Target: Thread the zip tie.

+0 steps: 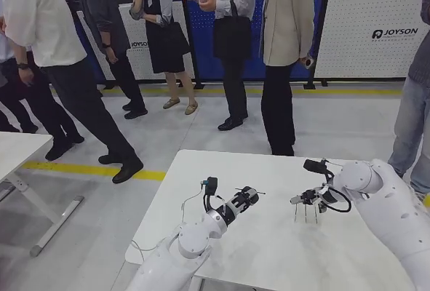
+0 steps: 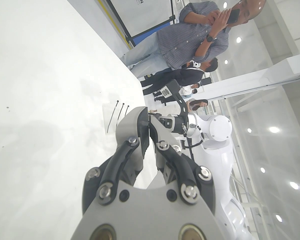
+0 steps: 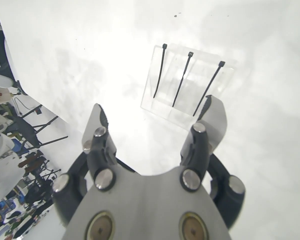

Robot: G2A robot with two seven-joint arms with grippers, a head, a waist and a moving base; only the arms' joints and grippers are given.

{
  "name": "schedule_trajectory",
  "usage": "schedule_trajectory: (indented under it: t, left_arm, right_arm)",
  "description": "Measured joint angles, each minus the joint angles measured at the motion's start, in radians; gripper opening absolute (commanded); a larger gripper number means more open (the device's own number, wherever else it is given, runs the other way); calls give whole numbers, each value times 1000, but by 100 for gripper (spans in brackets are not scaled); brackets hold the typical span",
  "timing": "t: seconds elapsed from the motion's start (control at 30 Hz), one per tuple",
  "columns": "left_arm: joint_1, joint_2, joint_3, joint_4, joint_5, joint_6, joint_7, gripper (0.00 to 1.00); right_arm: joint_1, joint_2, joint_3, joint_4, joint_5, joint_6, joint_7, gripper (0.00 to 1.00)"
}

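The white table carries everything. The left gripper hangs over the table's middle with its fingers pressed together; a thin black zip tie is pinched between them. The right gripper hovers over the right half of the table, back from the far edge, with its jaws spread wide and nothing in them. Just below it a small clear plate lies flat on the table. On the plate rest three black zip ties, side by side and apart. They lie nearly parallel, heads all at the same end, and none is threaded.
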Motion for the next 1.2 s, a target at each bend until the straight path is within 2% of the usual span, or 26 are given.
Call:
schedule_trajectory:
  t: [0.07, 0.2, 0.33, 0.6, 0.87, 1.2]
  left_arm:
    - [0, 0, 0, 0, 0, 0, 0, 0]
    - [0, 0, 0, 0, 0, 0, 0, 0]
    - [0, 0, 0, 0, 0, 0, 0, 0]
    - [0, 0, 0, 0, 0, 0, 0, 0]
    - [0, 0, 0, 0, 0, 0, 0, 0]
    - [0, 0, 0, 0, 0, 0, 0, 0]
  right_arm:
    - [6, -4, -3, 13, 1, 3, -2, 30]
    - [21, -13, -15, 49, -4, 25, 5, 31]
    - [35, -26, -37, 82, -17, 46, 13, 25]
    - [65, -65, -91, 141, -52, 106, 0, 27]
    - [94, -103, -126, 217, -54, 101, -7, 28]
    - [129, -158, -161, 321, -49, 75, -31, 24]
